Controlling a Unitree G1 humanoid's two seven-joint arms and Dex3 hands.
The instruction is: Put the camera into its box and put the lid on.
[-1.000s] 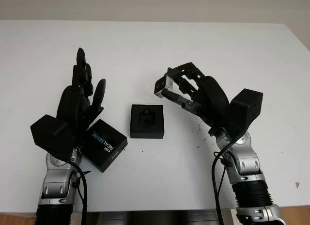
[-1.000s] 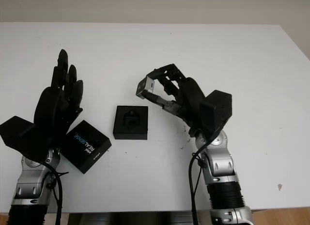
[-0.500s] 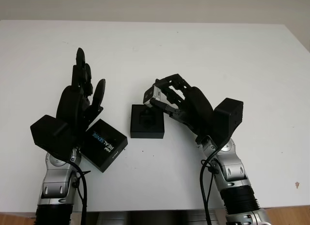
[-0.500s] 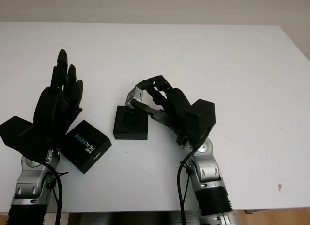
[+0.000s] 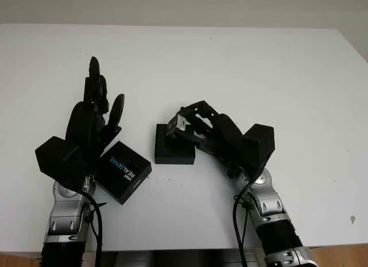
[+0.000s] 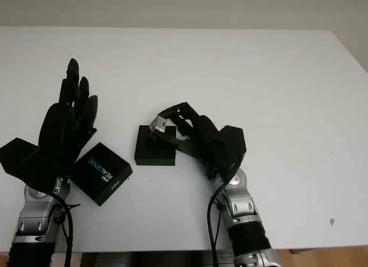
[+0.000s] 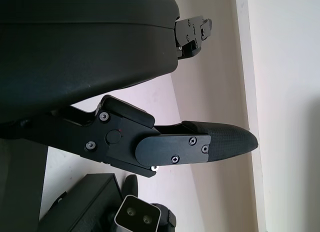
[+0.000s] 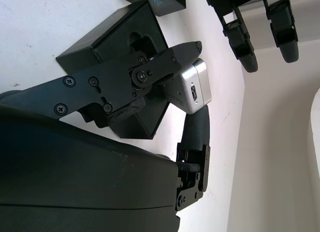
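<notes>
My right hand is shut on the small silver camera, holding it just above the open black box at the table's middle. The wrist view shows the camera pinched between the fingers, tilted over the box's moulded recess. The black lid, printed REALSENSE, lies flat to the left of the box. My left hand is open, raised beside and partly over the lid. From the left wrist view the camera shows its two lenses.
The white table stretches wide behind and to the right of the box. Its front edge runs close below both arms. A small dark speck marks the table at the right front.
My right hand has carried the camera leftward and down, from right of the box to directly over it. The left hand and lid have stayed put.
</notes>
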